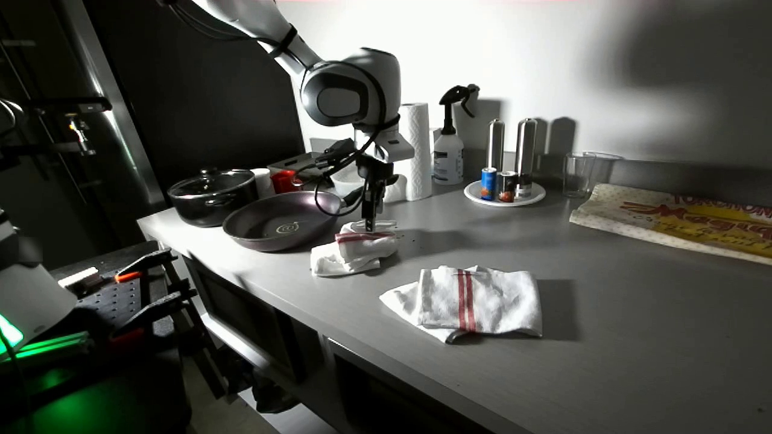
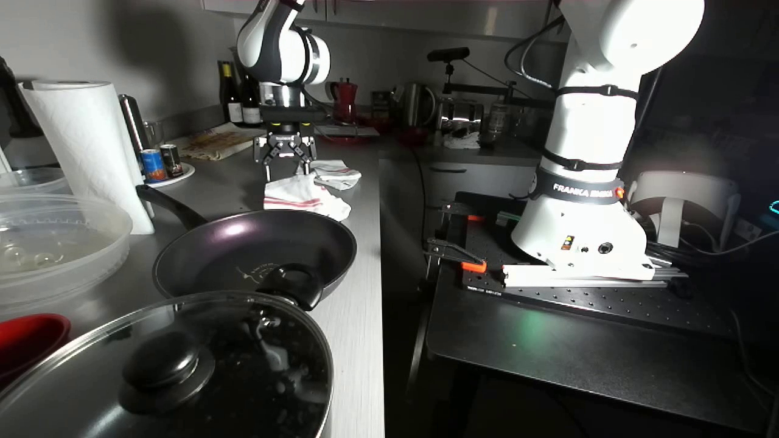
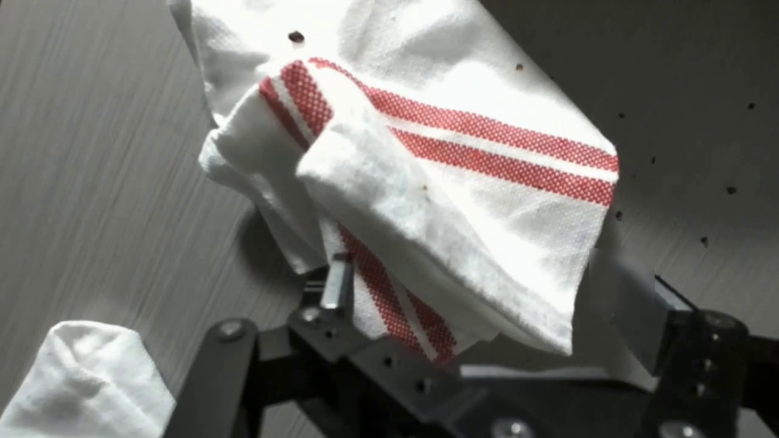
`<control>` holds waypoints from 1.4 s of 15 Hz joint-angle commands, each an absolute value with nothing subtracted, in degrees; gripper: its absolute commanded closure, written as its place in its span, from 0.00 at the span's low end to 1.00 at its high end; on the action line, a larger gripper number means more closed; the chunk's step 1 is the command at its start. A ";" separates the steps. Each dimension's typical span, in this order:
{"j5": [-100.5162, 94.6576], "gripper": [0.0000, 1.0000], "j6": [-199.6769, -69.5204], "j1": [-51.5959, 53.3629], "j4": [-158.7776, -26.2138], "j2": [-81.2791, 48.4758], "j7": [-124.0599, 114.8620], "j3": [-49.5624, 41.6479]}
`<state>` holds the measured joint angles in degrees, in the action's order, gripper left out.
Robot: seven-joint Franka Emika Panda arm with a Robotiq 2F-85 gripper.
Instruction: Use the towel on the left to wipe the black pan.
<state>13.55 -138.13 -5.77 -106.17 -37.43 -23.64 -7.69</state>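
The towel, a small crumpled white cloth with red stripes, lies on the counter beside the black pan. Dark purple inside, the pan points its long handle away from the counter's front edge. My gripper reaches down over the back part of the towel, jaws wide apart. In the wrist view, folds of the towel lie between the spread fingers of the gripper, and nothing is gripped. The left finger overlaps a striped fold; whether it touches cannot be made out.
A larger striped towel lies nearer the camera. Behind the gripper stand a paper roll, a spray bottle and a plate with cans. A lidded dark pot and a plastic tub flank the pan. Crumbs dot the counter.
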 commanded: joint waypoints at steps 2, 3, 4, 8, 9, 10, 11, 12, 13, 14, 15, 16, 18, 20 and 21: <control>14.53 0.00 -136.96 -6.13 -105.32 -38.83 -23.21 -7.15; 14.40 0.00 -137.16 -5.98 -105.44 -39.02 -23.43 -7.28; 14.40 0.00 -137.01 -6.05 -105.49 -39.24 -23.37 -7.27; 14.62 0.00 -137.36 -6.22 -107.06 -39.32 -23.46 -7.46; 14.74 0.00 -137.38 -6.39 -107.32 -39.41 -23.34 -7.44; 14.79 0.00 -137.30 -6.46 -107.32 -39.67 -23.50 -7.50; 14.94 0.00 -137.01 -6.62 -107.27 -40.00 -23.62 -7.50; 14.96 0.00 -136.74 -6.69 -107.35 -40.19 -23.78 -7.58; 15.07 0.00 -136.45 -6.82 -107.45 -40.37 -23.81 -7.60; 15.22 0.00 -136.08 -6.98 -107.54 -40.50 -23.86 -7.59; 15.26 0.00 -135.80 -7.06 -107.65 -40.64 -23.85 -7.63; 15.31 0.00 -135.44 -7.15 -107.69 -40.77 -23.86 -7.65; 15.30 0.20 -134.88 -7.25 -107.72 -40.89 -23.89 -7.72; 15.46 0.32 -134.67 -7.35 -107.67 -40.84 -23.90 -7.66; 15.62 0.40 -134.64 -7.42 -107.72 -40.70 -23.78 -7.55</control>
